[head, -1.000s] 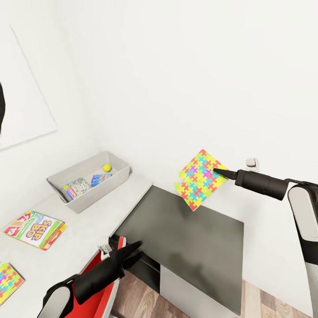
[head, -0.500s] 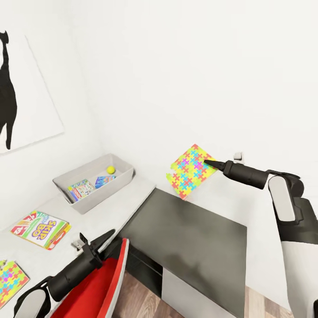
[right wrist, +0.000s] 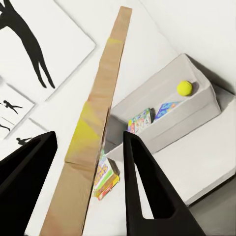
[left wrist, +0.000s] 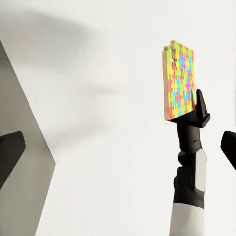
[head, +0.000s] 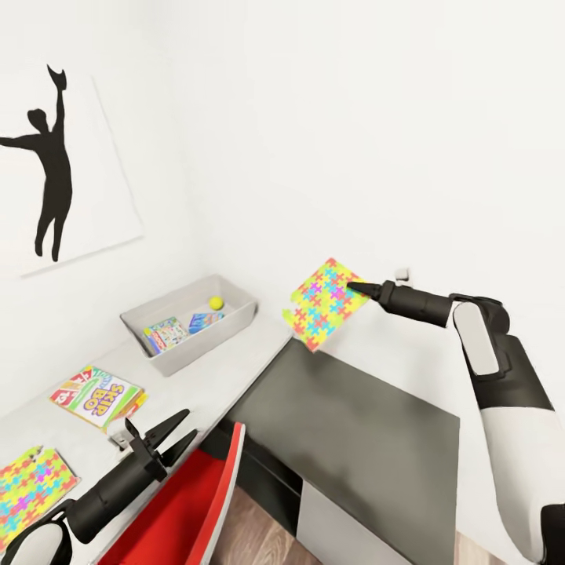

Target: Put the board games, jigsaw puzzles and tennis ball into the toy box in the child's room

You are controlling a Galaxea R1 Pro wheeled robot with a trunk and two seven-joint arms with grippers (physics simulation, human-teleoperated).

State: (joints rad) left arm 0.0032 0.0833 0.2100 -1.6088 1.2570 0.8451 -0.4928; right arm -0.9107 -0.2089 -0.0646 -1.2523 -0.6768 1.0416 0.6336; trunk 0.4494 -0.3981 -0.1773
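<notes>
My right gripper (head: 351,287) is shut on a multicoloured jigsaw puzzle (head: 326,304), held tilted in the air over the table's dark corner section (head: 353,424), right of the toy box (head: 213,345). The right wrist view sees this puzzle (right wrist: 98,128) edge-on between the black fingers (right wrist: 147,187). In the grey toy box lie the tennis ball (head: 216,302), a green-white board game (head: 166,333) and a blue one (head: 205,320). The SKIP BO box (head: 98,396) and the second puzzle (head: 31,486) lie on the pale tabletop (head: 212,384). My left gripper (head: 169,435) is open and holds nothing.
A red chair (head: 188,510) stands at the table's front edge under my left arm. The white wall carries a picture with a black silhouette (head: 51,180). Wood floor shows beside the table's white drawer front (head: 353,526).
The head view has shifted, so the scene sits further right. My right arm carried the puzzle closer to the toy box. My left gripper drew back leftward, still open.
</notes>
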